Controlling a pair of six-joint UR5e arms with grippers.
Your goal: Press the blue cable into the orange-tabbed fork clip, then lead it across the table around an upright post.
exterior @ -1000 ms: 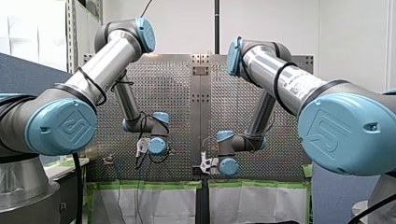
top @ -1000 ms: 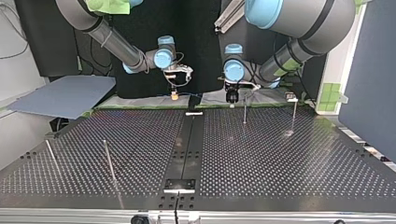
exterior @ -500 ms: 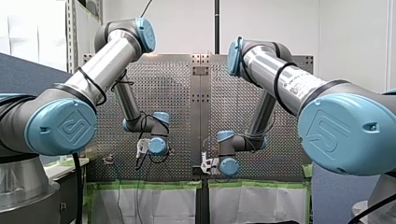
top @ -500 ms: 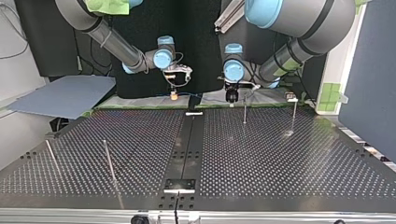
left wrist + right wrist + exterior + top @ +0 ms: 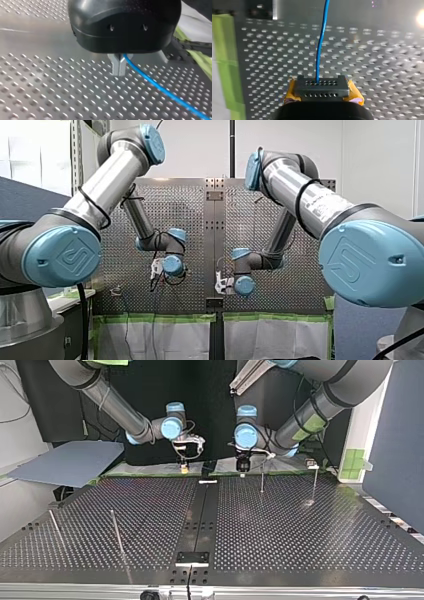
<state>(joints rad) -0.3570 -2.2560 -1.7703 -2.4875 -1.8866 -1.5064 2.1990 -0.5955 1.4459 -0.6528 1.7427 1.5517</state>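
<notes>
1. My right gripper (image 5: 321, 88) is showing its yellow pads (image 5: 290, 92) on either side of a dark perforated block (image 5: 322, 93), and they are sitting tight against it.
2. The blue cable (image 5: 320, 45) is coming out of the top of that block and running straight ahead over the perforated table (image 5: 374, 65). The grip looks closed on it, though the exact pinch point is hidden from this angle.
3. A strip of green tape (image 5: 229, 75) is lying along the table edge beside that gripper.
4. My left gripper (image 5: 119, 68) is hanging just above the table, with its metal fingers (image 5: 115, 65) pressed together and no gap showing.
5. It is clamping the same blue cable, which is leaving the fingertips at a slant and trailing off to one side over the holes.
6. In the top view both grippers are working at the table's far edge. My right one is at the view's left of the centre strip and my left one at its right, and the two are near each other.
7. Two upright posts (image 5: 262, 479) are standing at the far right of the top view. The nearer one is just beside my left gripper and the other is further toward the table's right edge.
</notes>
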